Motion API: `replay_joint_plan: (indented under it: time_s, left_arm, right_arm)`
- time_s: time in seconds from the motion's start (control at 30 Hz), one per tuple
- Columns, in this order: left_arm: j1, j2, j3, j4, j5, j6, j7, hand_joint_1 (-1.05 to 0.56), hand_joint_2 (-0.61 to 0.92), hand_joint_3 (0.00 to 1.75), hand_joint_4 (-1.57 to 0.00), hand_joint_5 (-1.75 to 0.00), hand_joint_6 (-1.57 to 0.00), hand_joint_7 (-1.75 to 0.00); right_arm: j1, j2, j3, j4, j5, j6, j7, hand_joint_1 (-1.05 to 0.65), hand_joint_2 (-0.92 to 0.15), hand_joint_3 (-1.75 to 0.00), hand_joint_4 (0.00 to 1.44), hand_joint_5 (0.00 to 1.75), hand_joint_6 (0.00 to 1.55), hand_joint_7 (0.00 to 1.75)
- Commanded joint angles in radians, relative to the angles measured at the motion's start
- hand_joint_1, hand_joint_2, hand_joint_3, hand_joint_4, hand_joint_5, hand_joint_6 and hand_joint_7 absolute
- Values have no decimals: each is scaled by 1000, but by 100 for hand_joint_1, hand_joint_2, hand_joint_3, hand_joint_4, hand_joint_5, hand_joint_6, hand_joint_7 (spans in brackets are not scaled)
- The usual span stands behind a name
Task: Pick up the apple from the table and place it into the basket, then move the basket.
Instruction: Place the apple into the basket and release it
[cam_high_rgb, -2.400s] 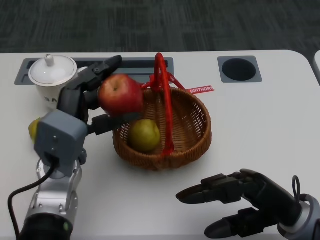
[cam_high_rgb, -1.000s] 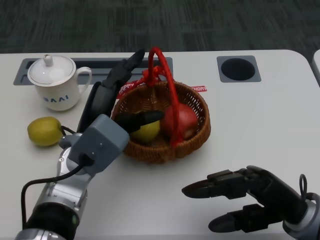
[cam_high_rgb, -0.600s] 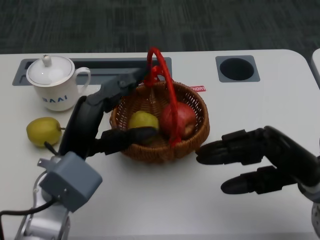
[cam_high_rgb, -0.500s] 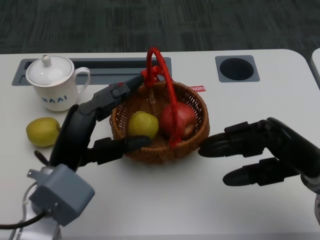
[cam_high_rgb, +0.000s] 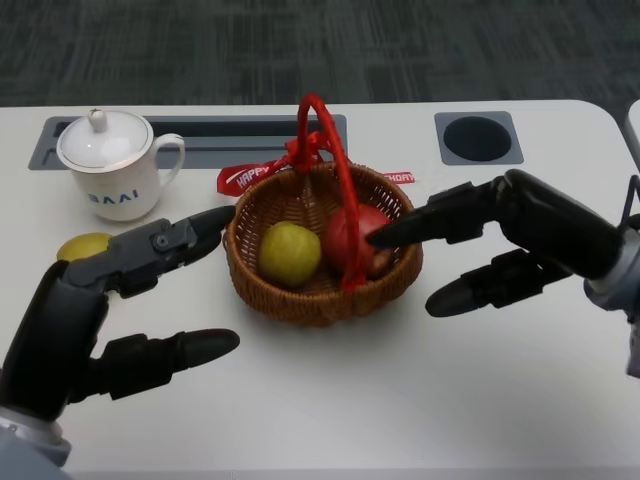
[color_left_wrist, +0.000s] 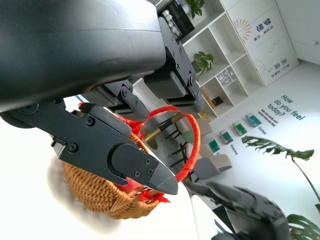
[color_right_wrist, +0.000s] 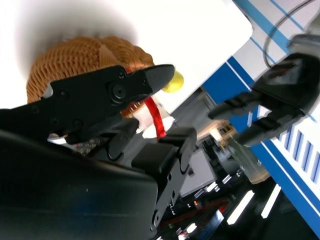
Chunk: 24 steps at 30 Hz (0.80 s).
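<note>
The left hand (cam_high_rgb: 95, 310) has its fingers spread wide and holds nothing. Before, it held the red apple up over the basket; now it has let go and pulled back to the near left of the table. Its top finger points at the basket's left rim and stops just beside it.

The right hand (cam_high_rgb: 510, 240) is also spread apart and holds nothing. It was low at the near right before. Now it has come up to the basket's right side, and one fingertip reaches over the rim, close to the apple.

The apple (cam_high_rgb: 362, 240) now lies inside the basket (cam_high_rgb: 300, 305), on the right, behind the red handle (cam_high_rgb: 335, 165). A yellow-green pear (cam_high_rgb: 289, 253) lies beside it on the left.

Another pear (cam_high_rgb: 80, 246) sits on the table (cam_high_rgb: 400, 400) at the far left, partly hidden by the left hand. A white cup with a lid (cam_high_rgb: 112, 165) stands beyond it.
</note>
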<state>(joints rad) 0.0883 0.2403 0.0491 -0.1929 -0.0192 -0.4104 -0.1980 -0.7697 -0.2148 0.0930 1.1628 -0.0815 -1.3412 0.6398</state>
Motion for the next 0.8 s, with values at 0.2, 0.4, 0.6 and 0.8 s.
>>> replay_joint_plan:
  time_s: [0.2,0.4,0.6,0.8]
  left_arm:
    - [66,17,24,-55,-6,-28,-16,-47,78,0,-83,-3,-75,-2]
    - [88,14,32,-72,-29,-31,-30,-45,77,0,-84,-2,-75,-1]
    - [96,16,39,-72,-36,-31,-39,-46,78,0,-82,-1,-74,0]
    - [95,26,46,-63,-34,-27,-44,-47,77,0,-83,-1,-75,0]
  right_arm:
    - [-126,-60,131,62,-378,128,-370,-64,-82,-1,64,1,55,0]
    - [-182,-62,264,113,-568,243,-631,-66,-81,0,69,2,58,1]
    - [-190,-70,311,143,-610,298,-762,-66,-81,0,70,1,60,1]
    - [-187,-87,309,135,-590,243,-791,-63,-80,0,70,1,72,5]
